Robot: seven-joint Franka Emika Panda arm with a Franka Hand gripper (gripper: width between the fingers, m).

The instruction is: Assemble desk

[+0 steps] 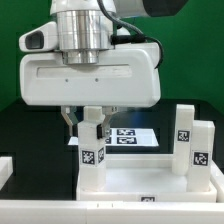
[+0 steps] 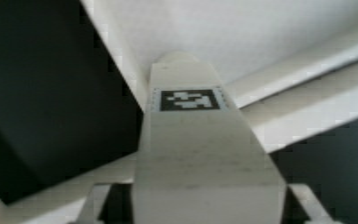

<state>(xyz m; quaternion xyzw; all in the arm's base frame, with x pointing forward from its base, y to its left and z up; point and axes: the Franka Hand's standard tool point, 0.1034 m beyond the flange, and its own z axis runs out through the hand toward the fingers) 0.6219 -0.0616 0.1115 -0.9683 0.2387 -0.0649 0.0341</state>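
The desk's white tabletop [image 1: 140, 180] lies low in the exterior view. Two tagged white legs [image 1: 185, 128] [image 1: 202, 148] stand upright on its right side. A third tagged leg [image 1: 92, 150] stands upright at its left corner. My gripper [image 1: 90, 125] hangs straight over this leg, one finger on each side of its top. In the wrist view the leg [image 2: 194, 130] runs away from the gripper [image 2: 202, 205] toward the tabletop [image 2: 176, 25]. A dark pad on each finger sits right against the leg, and the jaws are closing on it.
The marker board [image 1: 130, 135] lies on the black table behind the tabletop. A white edge [image 1: 5, 165] shows at the exterior view's left border. The green wall stands behind the arm.
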